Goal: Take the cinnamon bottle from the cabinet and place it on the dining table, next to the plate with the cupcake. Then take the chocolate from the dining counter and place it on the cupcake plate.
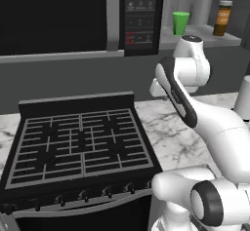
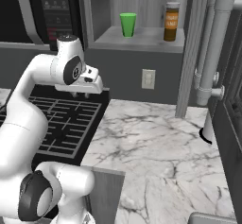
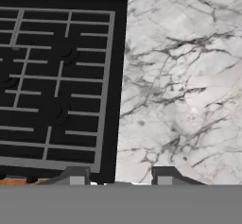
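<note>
One cinnamon bottle (image 2: 171, 21) stands upright, cap up, on the cabinet (image 2: 142, 38) shelf beside a green cup (image 2: 127, 24), while my gripper (image 3: 120, 176) hangs open and empty over the marble counter (image 3: 179, 86) beside the stove (image 3: 52, 81).

The bottle (image 2: 171, 21) is amber-brown with an orange label and a light grey cap. Beside it on the pale grey cabinet (image 2: 142, 39) shelf, the cup (image 2: 127, 24) is bright green. The stove (image 1: 78, 144) is black with grey grates. The counter (image 2: 160, 142) is white marble with grey veins. The microwave (image 1: 73, 15) is black with a grey strip. The wall socket (image 2: 148, 79) is off-white on dark grey.
</note>
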You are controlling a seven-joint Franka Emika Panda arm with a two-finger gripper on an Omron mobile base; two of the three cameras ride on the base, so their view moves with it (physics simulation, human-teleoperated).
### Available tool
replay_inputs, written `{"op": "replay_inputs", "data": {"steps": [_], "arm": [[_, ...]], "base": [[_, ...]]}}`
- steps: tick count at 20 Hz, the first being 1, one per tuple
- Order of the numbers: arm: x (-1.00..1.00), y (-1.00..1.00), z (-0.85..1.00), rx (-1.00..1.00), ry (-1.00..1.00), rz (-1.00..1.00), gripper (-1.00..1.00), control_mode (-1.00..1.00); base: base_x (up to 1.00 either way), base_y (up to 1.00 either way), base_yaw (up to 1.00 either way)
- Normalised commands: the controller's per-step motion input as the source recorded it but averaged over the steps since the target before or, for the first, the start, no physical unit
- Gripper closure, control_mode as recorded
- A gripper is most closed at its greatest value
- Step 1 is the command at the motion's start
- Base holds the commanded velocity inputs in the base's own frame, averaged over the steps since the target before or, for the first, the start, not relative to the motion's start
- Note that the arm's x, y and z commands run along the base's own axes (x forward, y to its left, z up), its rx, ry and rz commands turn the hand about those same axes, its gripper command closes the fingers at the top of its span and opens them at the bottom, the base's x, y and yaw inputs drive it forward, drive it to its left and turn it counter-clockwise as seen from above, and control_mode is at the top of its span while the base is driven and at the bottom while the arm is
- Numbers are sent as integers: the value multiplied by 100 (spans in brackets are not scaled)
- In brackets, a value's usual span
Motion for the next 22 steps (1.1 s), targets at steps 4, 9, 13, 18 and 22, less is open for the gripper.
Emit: {"op": "replay_inputs", "data": {"steps": [4,9,13,18,22], "arm": [[-4,1,0,0,0,0,-100,-100],[0,-5,10,-5,-16,-3,-100,-100],[2,-23,26,-26,-18,-20,-100,-100],[0,-50,74,-19,-24,-25,-100,-100],[0,-59,84,-5,-21,-10,-100,-100]], "base": [[0,0,0],[0,0,0],[0,0,0],[0,0,0],[0,0,0]]}}
